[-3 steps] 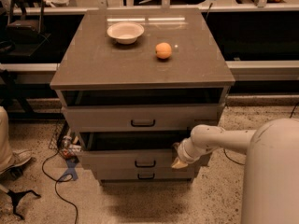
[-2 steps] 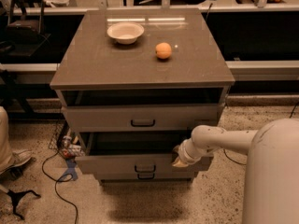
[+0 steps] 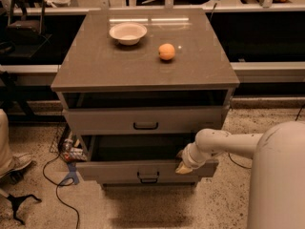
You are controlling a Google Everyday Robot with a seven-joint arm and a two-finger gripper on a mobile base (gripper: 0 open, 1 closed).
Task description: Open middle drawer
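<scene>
The pulling-out step is judged to be in hand: under the surface (image 3: 119, 66) and the top drawer (image 3: 105, 120), the middle drawer (image 3: 119, 171) is seen drawn forward of the cabinet, its dark interior exposed. Its black handle (image 3: 148, 177) sits at mid-panel and is not gripped. Just to the right, the tool (image 3: 183, 167) is set against the panel's upper right edge, apparently hooked over it. Whether it is spread or clamped cannot be told. A straight pull toward the robot's base is called for next.
</scene>
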